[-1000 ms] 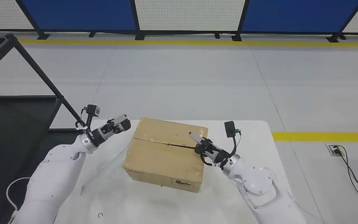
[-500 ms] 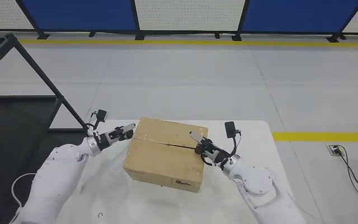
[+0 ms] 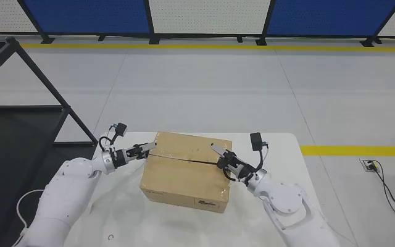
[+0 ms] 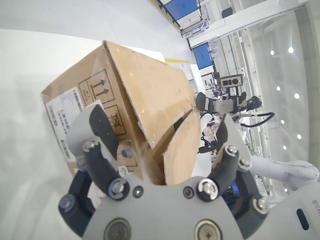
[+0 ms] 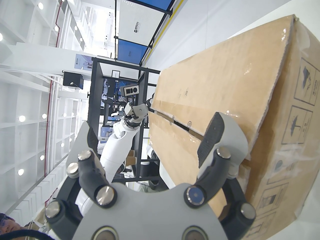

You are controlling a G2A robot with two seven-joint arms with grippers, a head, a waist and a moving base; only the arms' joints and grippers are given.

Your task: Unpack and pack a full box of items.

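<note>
While the cardboard box [image 3: 185, 179] sits on the white table [image 3: 281, 145] with its two top flaps folded down and meeting along a narrow seam, the left gripper [image 3: 149, 148] is at the left end of that seam, fingers [image 4: 103, 126] spread apart and clamped on nothing. The right gripper [image 3: 220, 158] is at the opposite end of the seam, likewise spread wide and gripping nothing, with one finger [image 5: 212, 136] lying over the box's top edge just beside the seam; the flaps gape slightly at both ends.
</note>
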